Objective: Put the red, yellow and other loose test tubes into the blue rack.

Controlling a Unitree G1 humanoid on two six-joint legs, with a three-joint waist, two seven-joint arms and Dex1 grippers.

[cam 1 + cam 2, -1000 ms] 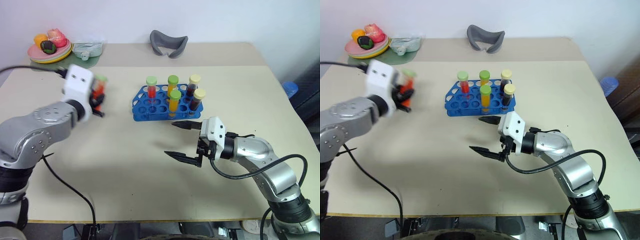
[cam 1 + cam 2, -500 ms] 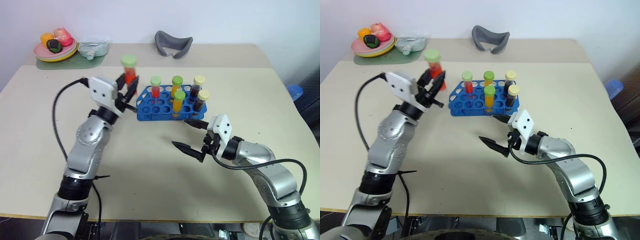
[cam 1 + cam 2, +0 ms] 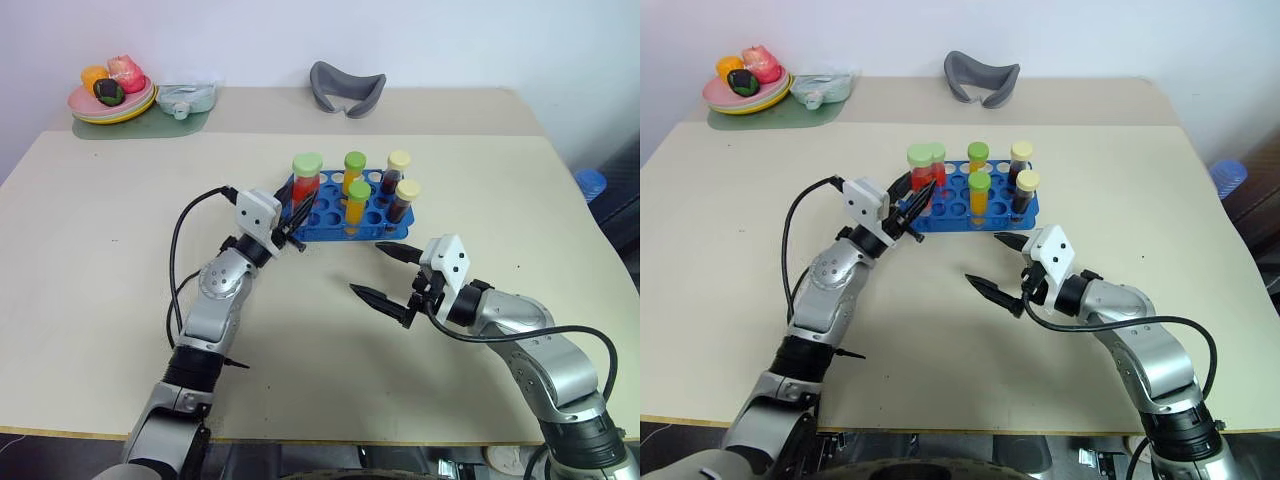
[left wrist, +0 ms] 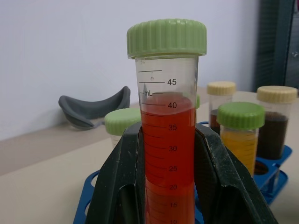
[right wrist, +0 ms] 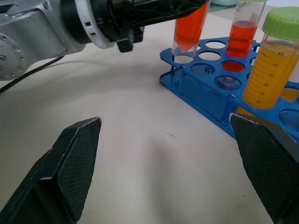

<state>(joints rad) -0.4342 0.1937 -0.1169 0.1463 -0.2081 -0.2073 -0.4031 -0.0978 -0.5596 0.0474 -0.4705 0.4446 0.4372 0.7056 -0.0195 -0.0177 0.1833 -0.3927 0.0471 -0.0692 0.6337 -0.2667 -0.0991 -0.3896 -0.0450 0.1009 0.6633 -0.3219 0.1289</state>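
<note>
Head eyes look down over the table; both wrist cameras sit close, sharing the blue rack.

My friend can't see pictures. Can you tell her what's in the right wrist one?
The left tool holds a red test tube with its tip just above a corner hole of the blue rack. Another red tube and a yellow tube stand in the rack.

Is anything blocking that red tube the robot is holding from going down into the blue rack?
Nothing visible does. The left gripper holds the red tube with its tip just above an empty corner hole of the blue rack. The nearest racked red tube stands a few holes further along.
</note>
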